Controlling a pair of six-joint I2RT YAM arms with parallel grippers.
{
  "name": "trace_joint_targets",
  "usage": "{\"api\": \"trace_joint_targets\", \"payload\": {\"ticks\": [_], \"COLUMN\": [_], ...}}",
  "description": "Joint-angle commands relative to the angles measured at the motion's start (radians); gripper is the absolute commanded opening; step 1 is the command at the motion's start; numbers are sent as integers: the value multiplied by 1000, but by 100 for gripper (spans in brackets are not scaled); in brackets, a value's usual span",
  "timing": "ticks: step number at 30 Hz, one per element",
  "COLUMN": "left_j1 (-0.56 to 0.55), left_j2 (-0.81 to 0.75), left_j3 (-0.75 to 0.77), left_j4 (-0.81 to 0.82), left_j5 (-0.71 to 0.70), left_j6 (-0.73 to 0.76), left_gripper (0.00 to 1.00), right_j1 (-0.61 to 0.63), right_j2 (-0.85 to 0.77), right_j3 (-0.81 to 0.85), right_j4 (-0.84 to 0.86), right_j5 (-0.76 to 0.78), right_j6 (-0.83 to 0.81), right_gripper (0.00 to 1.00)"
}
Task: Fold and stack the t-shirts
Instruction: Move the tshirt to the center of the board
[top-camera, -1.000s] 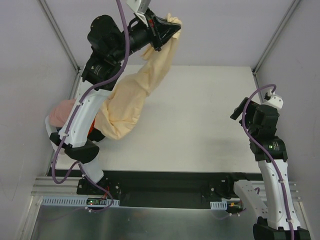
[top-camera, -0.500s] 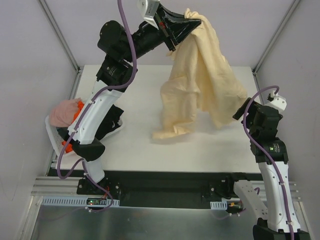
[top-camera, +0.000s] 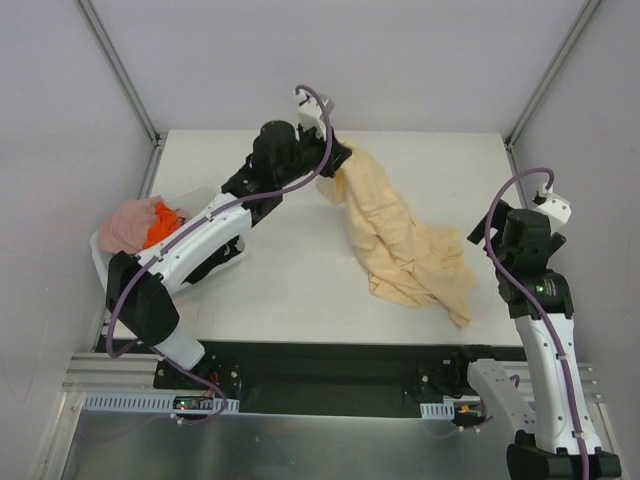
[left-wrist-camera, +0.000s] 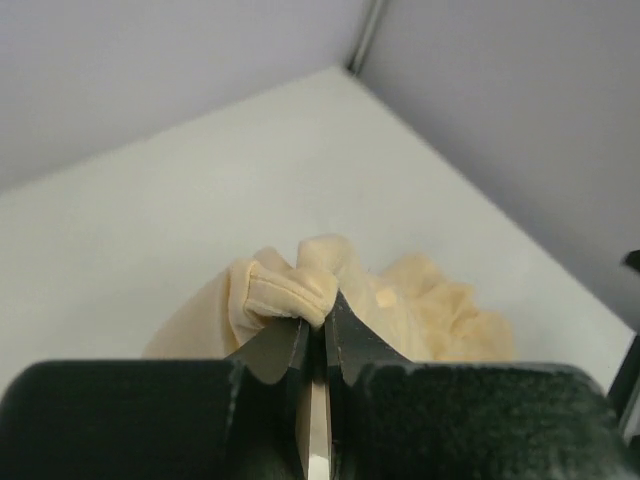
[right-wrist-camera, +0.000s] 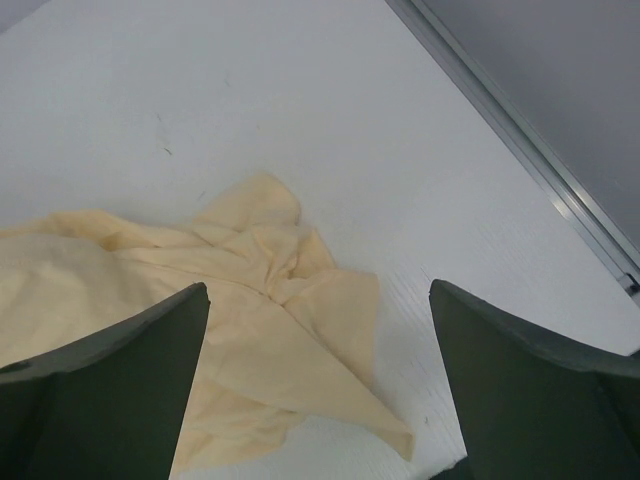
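The pale yellow-beige t-shirt hangs from the back middle toward the right front, where only its near part lies crumpled on the table; its far end is held up in the air. My left gripper is shut on its far end, a bunched hem pinched between the jaws. My right gripper is open and empty, just right of the shirt's near corner. The pink t-shirt and the orange t-shirt lie in the white basket at the left. A black t-shirt shows partly under the left arm.
The table's back edge and the enclosure's metal posts stand close behind and right. The table's right edge rail runs beside the right gripper.
My left gripper has come down from high above the table to the back middle, laying part of the yellow-beige shirt out on the table. The right arm has hardly moved.
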Motion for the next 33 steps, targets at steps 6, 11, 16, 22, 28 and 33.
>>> {"api": "trace_joint_targets", "payload": {"ticks": [6,11,16,22,28,33], "left_j1": [100,115,121,134,135,137], "left_j2": [-208,-248,-264,-289,-289,-292], "left_j3": [-449,-541,-576,-608,-611,-608], "left_j4": [34,29,29,31,31,31], "left_j5": [-156,-161,-164,-163,-135,-109], "left_j6": [-195,-190,-176,-172,-170,-188], "left_gripper": [0,0,0,0,0,0], "right_j1": [-15,-26,-44,-88,-150,-176], "right_j2": [255,357,334,296,335,368], "right_j3": [72,3,-95,-204,-288,-343], "right_j4": [-317,-390,-339,-272,-69,104], "right_j5": [-11,-126,-197,-240,-304,-338], "right_j6": [116,216,301,398,458,524], "right_gripper": [96,96,98,99,97,92]}}
